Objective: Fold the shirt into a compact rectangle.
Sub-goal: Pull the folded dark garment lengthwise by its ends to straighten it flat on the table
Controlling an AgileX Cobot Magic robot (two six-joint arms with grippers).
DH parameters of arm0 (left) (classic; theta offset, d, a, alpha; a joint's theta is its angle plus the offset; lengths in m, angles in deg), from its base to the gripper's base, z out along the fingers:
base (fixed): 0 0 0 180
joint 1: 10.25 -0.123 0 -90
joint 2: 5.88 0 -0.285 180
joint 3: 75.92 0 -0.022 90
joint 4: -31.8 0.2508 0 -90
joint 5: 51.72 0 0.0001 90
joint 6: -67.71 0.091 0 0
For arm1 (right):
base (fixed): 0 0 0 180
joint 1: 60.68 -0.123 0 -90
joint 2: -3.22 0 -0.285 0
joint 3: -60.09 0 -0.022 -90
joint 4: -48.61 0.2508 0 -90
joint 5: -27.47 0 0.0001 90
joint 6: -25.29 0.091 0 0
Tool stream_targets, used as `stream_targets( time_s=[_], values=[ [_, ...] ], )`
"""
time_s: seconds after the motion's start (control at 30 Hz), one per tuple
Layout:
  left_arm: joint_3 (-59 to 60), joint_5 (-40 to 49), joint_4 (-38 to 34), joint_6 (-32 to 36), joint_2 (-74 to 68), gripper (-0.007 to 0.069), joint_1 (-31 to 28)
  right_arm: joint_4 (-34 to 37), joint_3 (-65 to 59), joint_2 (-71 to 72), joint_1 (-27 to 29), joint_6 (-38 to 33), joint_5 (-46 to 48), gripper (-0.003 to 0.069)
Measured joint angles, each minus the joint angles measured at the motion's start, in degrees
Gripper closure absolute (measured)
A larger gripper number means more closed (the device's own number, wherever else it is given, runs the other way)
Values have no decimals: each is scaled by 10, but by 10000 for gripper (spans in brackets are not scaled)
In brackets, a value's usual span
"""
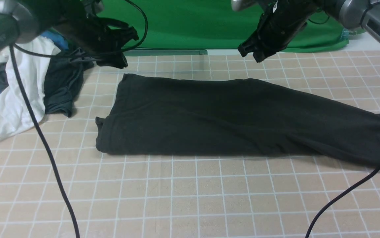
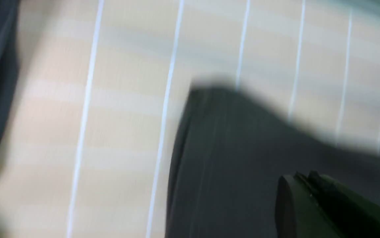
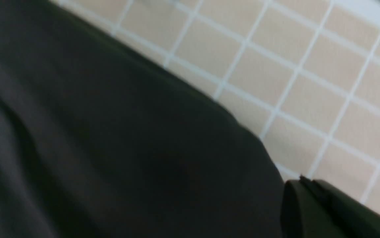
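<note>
The black shirt [image 1: 229, 122] lies folded into a long band across the gridded table, reaching from centre-left to the right edge. My left gripper [image 1: 117, 62] hangs shut and empty just above the band's far left corner, not touching it. My right gripper [image 1: 251, 54] hovers shut and empty above the band's far edge, right of centre. In the left wrist view the shirt [image 2: 236, 158] shows its corner below the closed gripper [image 2: 303, 177]. The right wrist view has the shirt [image 3: 110, 138] and its edge beside the closed gripper [image 3: 303, 181]. Both wrist views are blurred.
A heap of clothes sits at the far left: a white garment [image 1: 15, 96], a dark grey garment [image 1: 61, 86] and a bit of blue. A green backdrop [image 1: 203, 23] closes the rear. Black cables [image 1: 44, 142] hang over the table's front on both sides.
</note>
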Motion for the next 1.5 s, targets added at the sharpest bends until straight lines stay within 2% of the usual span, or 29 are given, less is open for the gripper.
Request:
stream_targets(
  time_s=[0.13,0.2,0.3,0.43,0.47,0.5,0.63,0.77,0.83,0.87,1.07,1.17,1.27,1.33,1.4,1.5],
  values=[
    [-3,125,8,16,30,610,-6,0,0,18,32,0,42,632],
    [3,156,9,25,39,610,-8,-1,0,37,51,10,45,634],
    [36,163,10,26,64,610,-9,-1,-9,64,61,17,44,634],
    [147,167,0,20,121,610,-9,6,-73,120,63,18,44,634],
    [204,169,-8,17,145,610,-9,14,-130,159,61,19,44,634],
    [218,168,-10,17,150,608,-9,14,-138,163,61,19,44,634],
    [306,134,-12,7,175,578,-9,33,-300,261,60,14,35,634],
    [311,108,37,-51,176,461,-9,33,-419,320,63,13,-11,634],
    [311,83,50,-64,176,380,-9,34,-468,347,65,13,-37,634],
    [311,68,51,-68,172,312,-9,35,-491,363,65,13,-48,634],
    [311,23,9,-61,127,67,-9,37,-547,386,65,13,-64,634],
    [311,11,-40,-23,100,3,-9,37,-548,386,65,13,-67,634],
    [309,13,-89,14,81,1,-10,38,-548,387,65,13,-66,634],
    [308,15,-101,24,76,37,-11,38,-548,387,66,13,-53,634],
    [304,19,-101,29,70,127,-13,35,-548,387,66,10,-36,634],
    [304,25,-105,32,65,335,-16,17,-550,389,66,8,-18,634]
  ],
)
